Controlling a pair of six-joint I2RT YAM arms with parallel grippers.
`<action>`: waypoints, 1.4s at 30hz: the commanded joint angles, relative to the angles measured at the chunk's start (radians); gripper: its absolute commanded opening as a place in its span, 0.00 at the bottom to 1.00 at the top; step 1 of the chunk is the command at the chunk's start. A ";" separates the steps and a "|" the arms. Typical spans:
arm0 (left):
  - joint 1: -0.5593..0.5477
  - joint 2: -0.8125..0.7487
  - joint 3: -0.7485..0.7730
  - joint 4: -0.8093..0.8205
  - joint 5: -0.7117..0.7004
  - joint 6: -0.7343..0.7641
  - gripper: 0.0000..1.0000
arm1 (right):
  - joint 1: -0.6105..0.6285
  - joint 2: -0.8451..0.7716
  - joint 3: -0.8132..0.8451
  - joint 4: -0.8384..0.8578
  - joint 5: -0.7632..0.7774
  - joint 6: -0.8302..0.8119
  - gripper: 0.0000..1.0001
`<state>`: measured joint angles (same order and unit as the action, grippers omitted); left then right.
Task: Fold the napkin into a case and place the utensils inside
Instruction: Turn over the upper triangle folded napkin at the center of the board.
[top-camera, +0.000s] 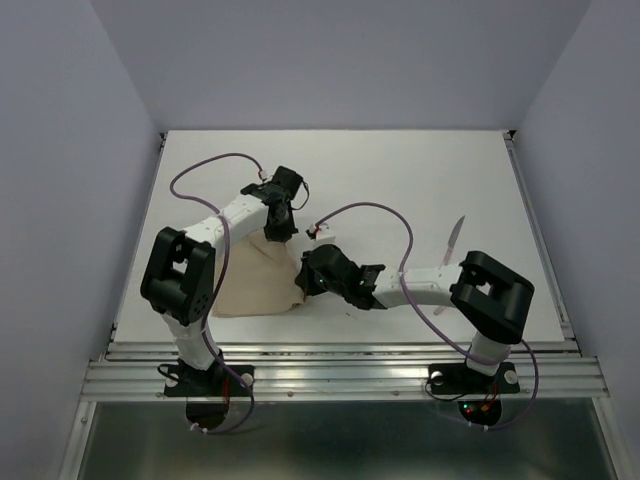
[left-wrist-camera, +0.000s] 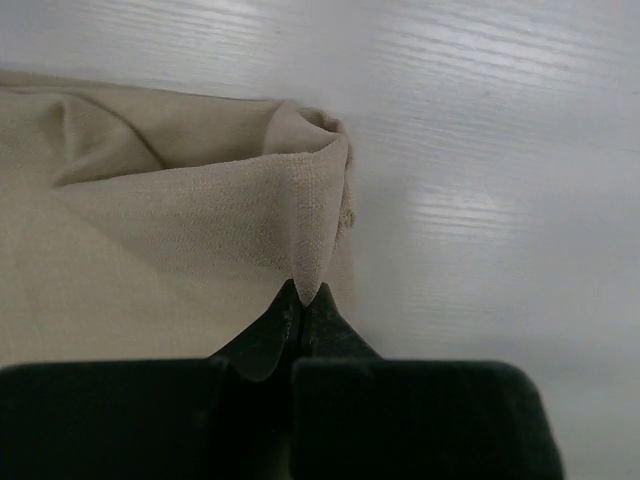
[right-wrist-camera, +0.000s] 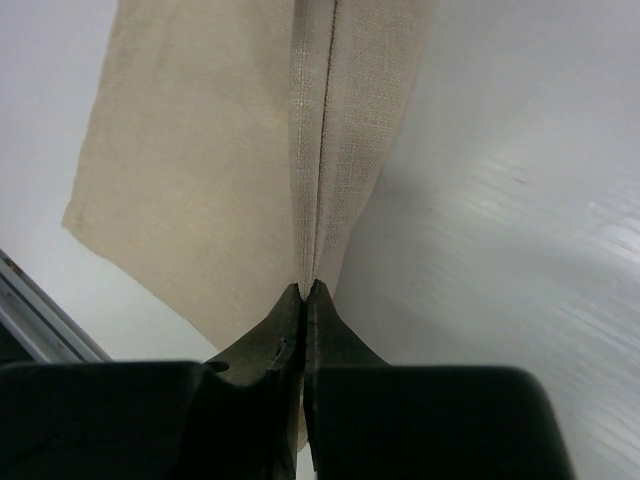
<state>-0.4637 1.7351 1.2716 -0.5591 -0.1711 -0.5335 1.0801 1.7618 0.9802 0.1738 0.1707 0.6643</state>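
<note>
Right gripper (right-wrist-camera: 305, 293), lower centre of its wrist view, was pinched shut on a doubled edge of the napkin (right-wrist-camera: 340, 150); left gripper (left-wrist-camera: 300, 298) clamped a folded corner. Cloth lay centre-left on the worktop (top-camera: 400, 170), utensils (top-camera: 455, 235) well apart at right. Both arms bent inward, elbows up. Judgement: move both pinches together, cloth taut, so the crease lands straight.

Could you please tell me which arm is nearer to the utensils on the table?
Right. The right arm passes over the utensils, with the right gripper pinching the napkin to their left. The left gripper holds the napkin even farther left.
</note>
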 joint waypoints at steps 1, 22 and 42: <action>-0.010 0.026 0.121 0.255 -0.169 -0.013 0.00 | 0.044 -0.057 -0.113 -0.119 -0.050 0.037 0.01; -0.197 0.173 0.235 0.229 -0.211 -0.037 0.00 | 0.044 -0.140 -0.334 -0.053 0.079 0.043 0.01; -0.214 0.193 0.302 0.211 -0.140 -0.025 0.49 | 0.044 -0.116 -0.394 -0.019 0.118 0.063 0.01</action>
<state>-0.6830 1.9808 1.5349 -0.3954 -0.2619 -0.5743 1.1065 1.6234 0.6323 0.2817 0.3401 0.7212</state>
